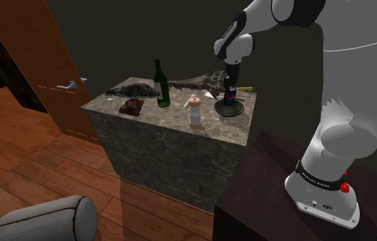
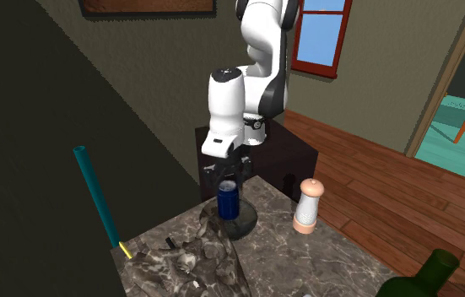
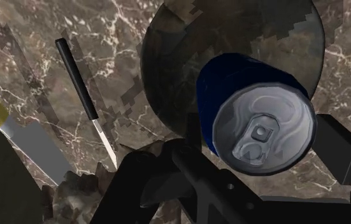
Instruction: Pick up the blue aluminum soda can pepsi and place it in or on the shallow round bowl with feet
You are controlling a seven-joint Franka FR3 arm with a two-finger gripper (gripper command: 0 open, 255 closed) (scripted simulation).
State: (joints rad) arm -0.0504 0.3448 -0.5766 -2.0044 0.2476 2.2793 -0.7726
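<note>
The blue soda can (image 3: 263, 130) with a silver top stands upright in the dark, shallow round bowl (image 3: 167, 57) near the counter's end closest to the arm. My gripper (image 3: 264, 167) reaches down over it with a black finger on each side of the can, clasping it. In the shoulder view the gripper (image 1: 231, 87) hangs over the can (image 1: 230, 96) and the bowl (image 1: 229, 109). From the second exterior view the can (image 2: 227, 200) sits inside the bowl (image 2: 244, 226) under the gripper (image 2: 227, 180).
On the marble counter (image 1: 173, 130) stand a green wine bottle (image 1: 161, 85) and a pale shaker (image 1: 195, 111), with a brown lump (image 1: 132, 106) and a mottled grey heap (image 2: 190, 260) nearby. A black-handled knife (image 3: 83, 94) and a yellow-handled knife (image 3: 14, 130) lie beside the bowl.
</note>
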